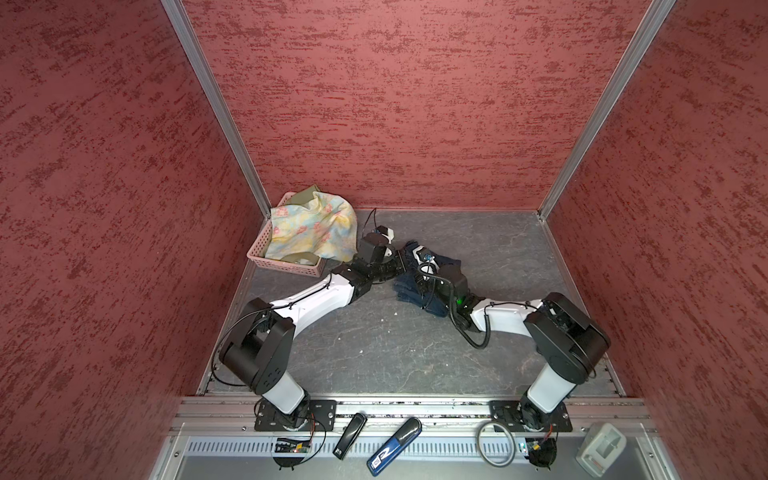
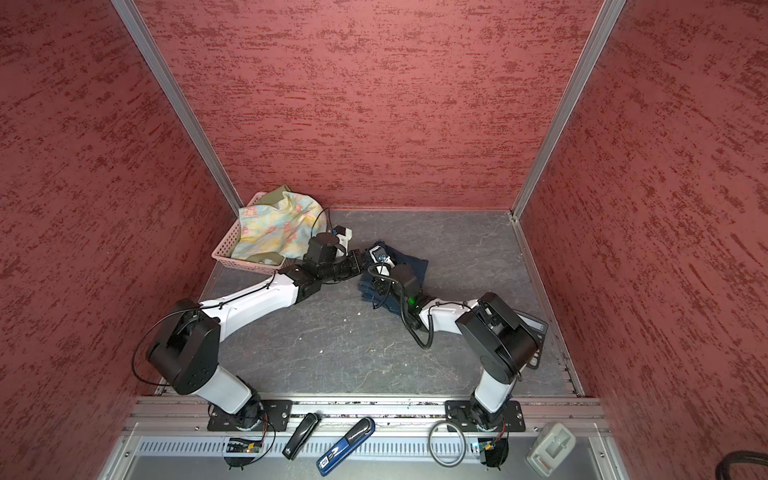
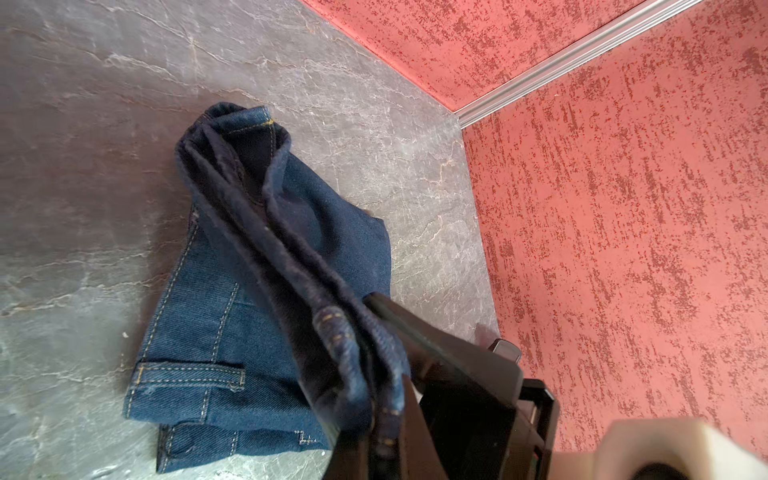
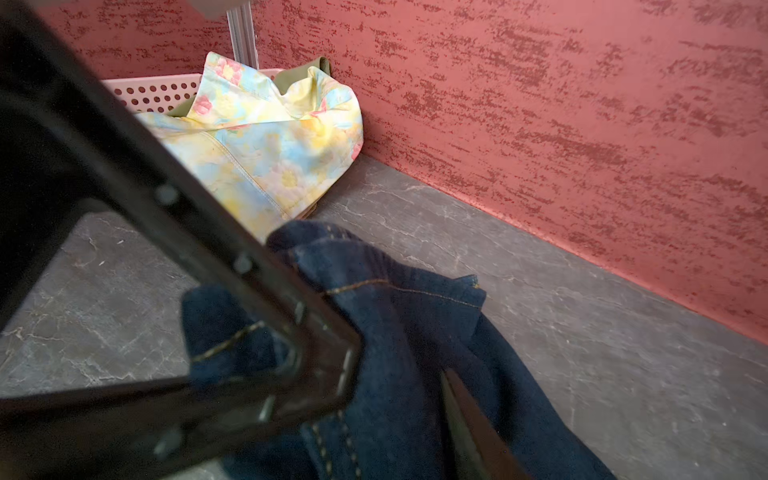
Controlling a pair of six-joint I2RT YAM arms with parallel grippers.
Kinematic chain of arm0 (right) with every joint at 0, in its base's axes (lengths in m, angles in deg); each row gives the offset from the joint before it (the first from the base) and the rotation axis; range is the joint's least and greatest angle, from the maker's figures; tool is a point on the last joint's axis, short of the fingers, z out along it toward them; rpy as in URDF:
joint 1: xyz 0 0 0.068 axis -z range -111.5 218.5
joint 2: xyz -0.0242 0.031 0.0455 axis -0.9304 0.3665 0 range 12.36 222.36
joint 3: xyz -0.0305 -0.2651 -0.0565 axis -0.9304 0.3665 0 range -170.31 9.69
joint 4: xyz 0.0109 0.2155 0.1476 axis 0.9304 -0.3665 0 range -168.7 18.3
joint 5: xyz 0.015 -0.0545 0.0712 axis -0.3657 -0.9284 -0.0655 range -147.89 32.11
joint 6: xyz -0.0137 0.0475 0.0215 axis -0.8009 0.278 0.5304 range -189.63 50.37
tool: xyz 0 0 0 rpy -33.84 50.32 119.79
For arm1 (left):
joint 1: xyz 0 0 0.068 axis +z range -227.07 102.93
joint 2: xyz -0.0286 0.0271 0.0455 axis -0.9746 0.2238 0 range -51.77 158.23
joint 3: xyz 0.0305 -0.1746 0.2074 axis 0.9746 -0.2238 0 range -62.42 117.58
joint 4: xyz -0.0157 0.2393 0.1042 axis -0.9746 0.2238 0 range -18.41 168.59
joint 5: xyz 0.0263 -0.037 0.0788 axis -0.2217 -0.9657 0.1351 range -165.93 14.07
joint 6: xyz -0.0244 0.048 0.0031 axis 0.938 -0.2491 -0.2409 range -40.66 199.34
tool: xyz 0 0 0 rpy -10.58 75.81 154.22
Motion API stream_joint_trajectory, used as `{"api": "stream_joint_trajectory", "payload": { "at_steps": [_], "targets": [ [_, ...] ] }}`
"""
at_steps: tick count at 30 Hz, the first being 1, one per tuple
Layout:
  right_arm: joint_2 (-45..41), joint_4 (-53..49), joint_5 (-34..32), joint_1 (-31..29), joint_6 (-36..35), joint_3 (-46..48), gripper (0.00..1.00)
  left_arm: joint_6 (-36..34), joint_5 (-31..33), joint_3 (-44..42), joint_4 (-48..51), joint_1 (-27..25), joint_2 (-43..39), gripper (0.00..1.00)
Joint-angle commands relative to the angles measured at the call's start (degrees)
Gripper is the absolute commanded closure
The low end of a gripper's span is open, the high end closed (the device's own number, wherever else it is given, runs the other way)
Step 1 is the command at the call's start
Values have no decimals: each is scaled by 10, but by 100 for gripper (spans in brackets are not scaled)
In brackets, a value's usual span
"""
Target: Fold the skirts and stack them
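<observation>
Dark blue denim skirt (image 1: pixel 448 266) lies at mid-table, with both arms meeting over it.

On the grey stone-look table (image 1: pixel 374 353), the left gripper (image 1: pixel 402 258) is clamped tight on a thick folded edge of the denim and holds that fold raised above the rest, which lies bunched flat; the left wrist view shows the stitched seam running into its jaws. The right gripper (image 4: pixel 399 365) is raised at the held-up part of the same skirt with cloth lying between its two fingers, but I cannot tell whether they actually grip it. In the back left corner, the floral skirt (image 1: pixel 311 230) spills over the pink basket (image 1: pixel 259 245), just beside the left arm's wrist. The olive green skirt (image 1: pixel 305 195) lies under it, peeking out at the basket's far rim.
</observation>
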Motion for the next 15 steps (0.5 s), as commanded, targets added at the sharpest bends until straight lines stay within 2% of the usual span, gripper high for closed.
{"api": "stream_joint_trajectory", "payload": {
  "at_steps": [1,5,6,7,8,9,11,15],
  "targets": [
    [4,21,-11,-1,6,-24,67,-5,-15,11,2,-3,-16,100],
    [-8,18,-18,-1,15,-32,88,-7,-15,12,6,-3,-18,100],
    [-12,12,-18,-1,18,-36,96,-8,-15,10,5,-2,-19,93],
    [-14,7,-19,-1,21,-40,100,-9,-15,9,6,0,-22,82],
    [-18,2,-21,-1,26,-42,100,-8,-12,6,7,3,-29,62],
    [-24,2,-24,-1,30,-42,100,-9,-6,-2,7,8,-40,46],
    [-35,1,-30,-1,39,-39,100,0,-2,-26,3,22,-68,33],
    [-54,-4,-47,0,58,-35,100,28,-14,-99,-7,64,-133,24]
  ]
}}
